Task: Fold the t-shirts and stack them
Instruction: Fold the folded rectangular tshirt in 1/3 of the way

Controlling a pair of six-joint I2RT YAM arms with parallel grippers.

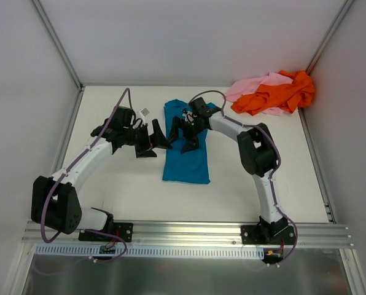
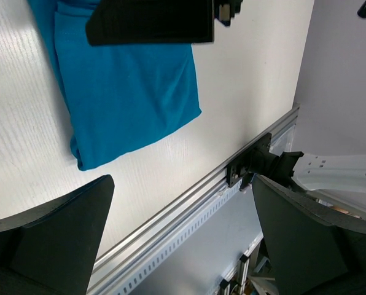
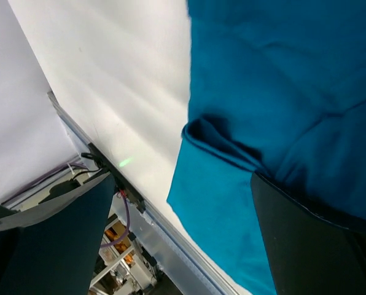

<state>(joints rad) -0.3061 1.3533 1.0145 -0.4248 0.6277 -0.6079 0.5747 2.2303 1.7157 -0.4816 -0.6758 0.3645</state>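
Item: teal t-shirt [image 1: 184,157], already folded lengthwise into a long narrow strip.
Location: it lies flat mid-table [image 1: 121,190], running from the far side toward you, hem end nearest the arm bases.
Other stock: orange t-shirt [image 1: 275,95] heaped over a pink t-shirt [image 1: 250,86] in the far right corner, both crumpled and unfolded, well apart from the teal one.
Left gripper [image 1: 153,145]: fingers spread wide, holding nothing, just beside the strip's left edge.
Right gripper [image 1: 183,136]: fingers spread wide, holding nothing, hovering over the strip's far half.
Handling: expect thin, light, limp cloth. It will sag and slide over itself, so a lifted end will droop unless you support both corners.
Layers: the right wrist view shows a loose tuck [image 3: 220,144] along one edge; a shallow pinch may catch only the top ply.
Where to take hold: judge the two corners of one short end best, one gripper each, biting through every layer at the edge.
Risk: dragging a single corner will likely skew or open the fold.
Brands, labels, writing: nothing readable in any view.
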